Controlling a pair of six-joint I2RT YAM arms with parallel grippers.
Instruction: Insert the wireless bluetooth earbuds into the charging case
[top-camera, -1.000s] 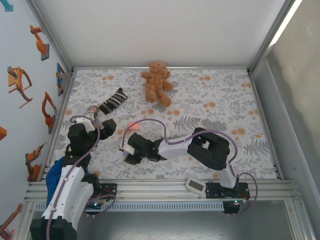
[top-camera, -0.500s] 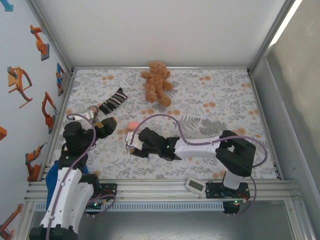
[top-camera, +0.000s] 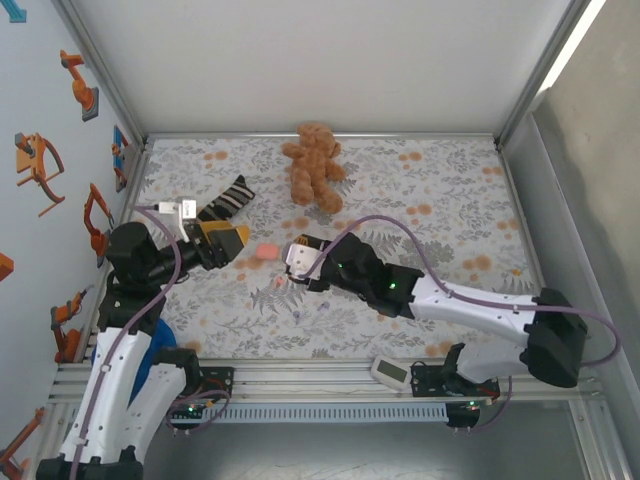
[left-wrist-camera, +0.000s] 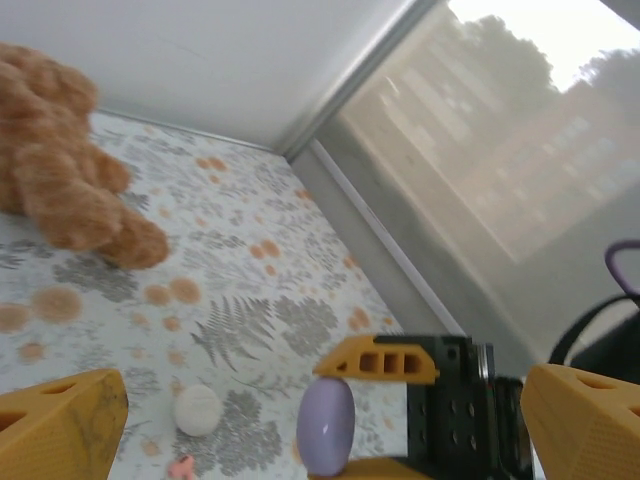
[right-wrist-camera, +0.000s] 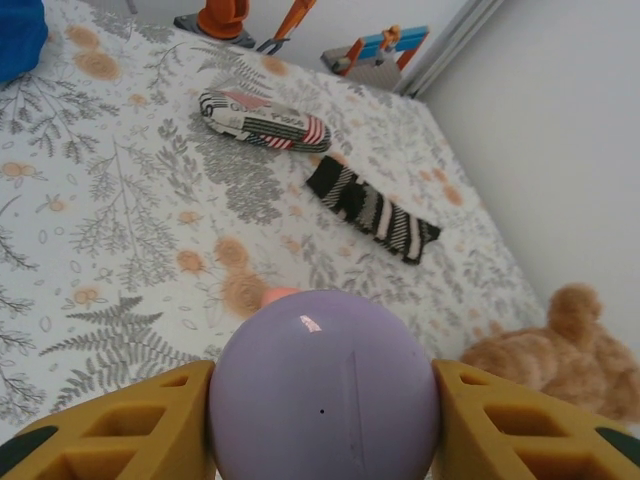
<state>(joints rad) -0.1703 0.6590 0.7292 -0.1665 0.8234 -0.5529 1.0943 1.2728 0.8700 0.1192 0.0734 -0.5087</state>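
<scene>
The left arm and right arm share one build: smooth white shells on the long links, blocky black housings at the joints, and black bases on the metal rail. A thin lilac cable loops along each arm, away from the rail. Farthest from the rail, the fingers are yellow-orange plastic with hollow rectangular pockets.
</scene>
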